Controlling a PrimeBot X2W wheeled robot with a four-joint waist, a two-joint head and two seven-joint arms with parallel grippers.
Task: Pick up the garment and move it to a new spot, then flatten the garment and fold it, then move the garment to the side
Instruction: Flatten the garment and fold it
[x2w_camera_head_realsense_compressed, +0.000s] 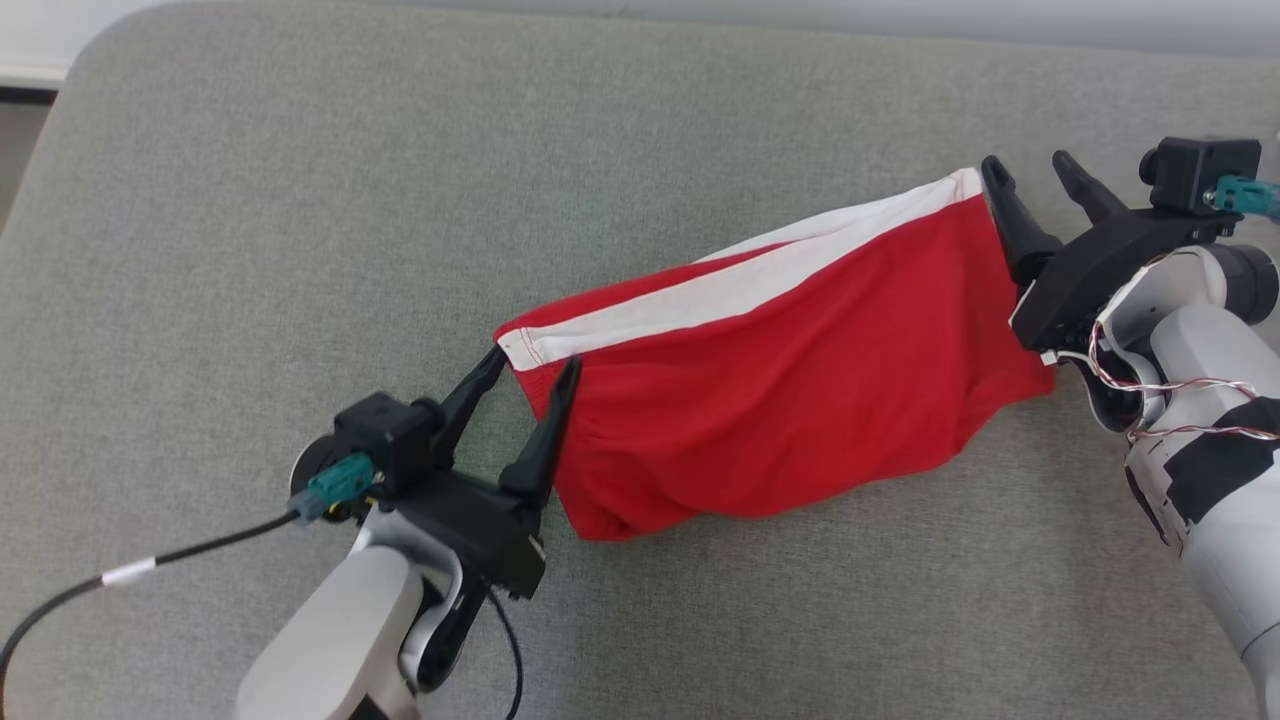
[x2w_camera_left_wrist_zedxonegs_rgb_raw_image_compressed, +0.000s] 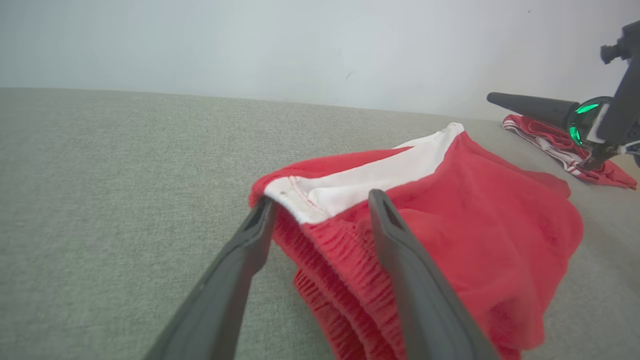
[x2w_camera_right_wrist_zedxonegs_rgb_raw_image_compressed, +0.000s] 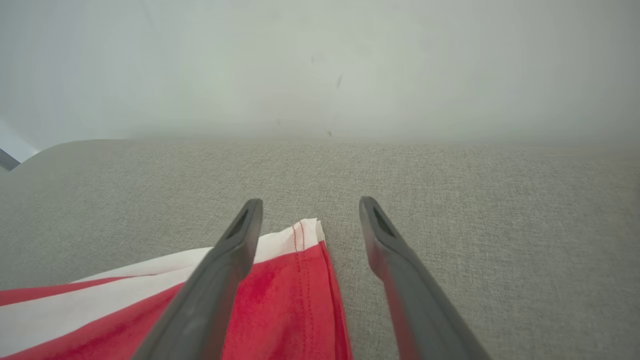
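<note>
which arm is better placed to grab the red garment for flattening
Left, probably. The left gripper is open with its fingers astride the bunched corner of the red garment, so it could just close. The right gripper is open too, but only the tip of the far corner lies between its fingers.

Rumpled red garment, white stripe

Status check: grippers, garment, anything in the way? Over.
Left gripper open, astride garment's near corner. Right gripper open at its far corner. Garment rumpled on grey surface. Second red garment beyond right gripper, apart.
</note>
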